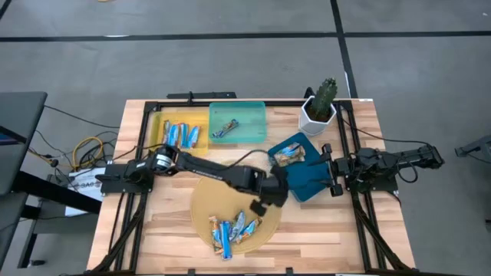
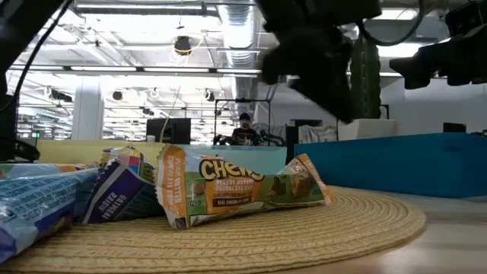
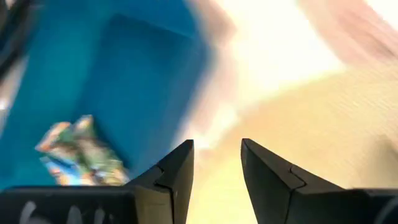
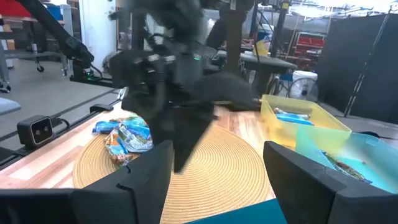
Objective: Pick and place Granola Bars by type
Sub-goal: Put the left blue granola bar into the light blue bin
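Left gripper (image 1: 258,207) hangs empty, fingers parted, over our round woven mat (image 1: 201,201), a pile of granola bars (image 1: 233,229) toward seven o'clock from it. At three o'clock we see the right gripper (image 1: 331,176) partly open by the dark blue tray (image 1: 313,178).

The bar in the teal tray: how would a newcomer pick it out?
Start at the potted cactus on the table's far edge. Beside it sits the teal tray, between the yellow tray and the plant. The granola bar lies alone there, unlike the yellow tray's cluster.
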You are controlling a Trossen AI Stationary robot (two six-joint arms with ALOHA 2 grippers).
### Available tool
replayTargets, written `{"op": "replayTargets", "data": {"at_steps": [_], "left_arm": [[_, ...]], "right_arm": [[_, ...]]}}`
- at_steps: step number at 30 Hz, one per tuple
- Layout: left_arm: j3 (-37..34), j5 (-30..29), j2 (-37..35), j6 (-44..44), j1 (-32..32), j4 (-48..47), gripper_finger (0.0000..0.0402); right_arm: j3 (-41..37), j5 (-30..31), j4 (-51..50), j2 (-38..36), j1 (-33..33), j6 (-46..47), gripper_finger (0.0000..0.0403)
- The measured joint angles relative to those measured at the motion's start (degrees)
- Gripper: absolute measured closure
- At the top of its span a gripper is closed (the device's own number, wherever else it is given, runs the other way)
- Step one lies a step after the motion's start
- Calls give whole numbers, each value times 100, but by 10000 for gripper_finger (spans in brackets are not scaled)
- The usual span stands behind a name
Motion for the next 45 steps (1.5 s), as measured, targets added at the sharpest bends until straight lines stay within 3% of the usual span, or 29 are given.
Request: {"op": "replayTargets", "data": {"at_steps": [9, 20, 28, 38, 45], "left_arm": [[0, 376, -278, 799, -768, -1822, 275], [2, -23, -395, 933, -1550, -3336, 275], [2, -25, -395, 503, -1949, -3411, 275], [1, 700, -395, 383, -2406, -3510, 275], [-649, 647, -373, 856, -2567, -2677, 275]], "right_arm": [[2, -1, -2, 0, 0, 0, 159], [0, 0, -2, 1, -2, -1, 159], [0, -1, -2, 1, 0, 0, 159], [2, 0, -2, 2, 0, 0, 159], [0, -1, -1, 0, 0, 0, 159]]}}
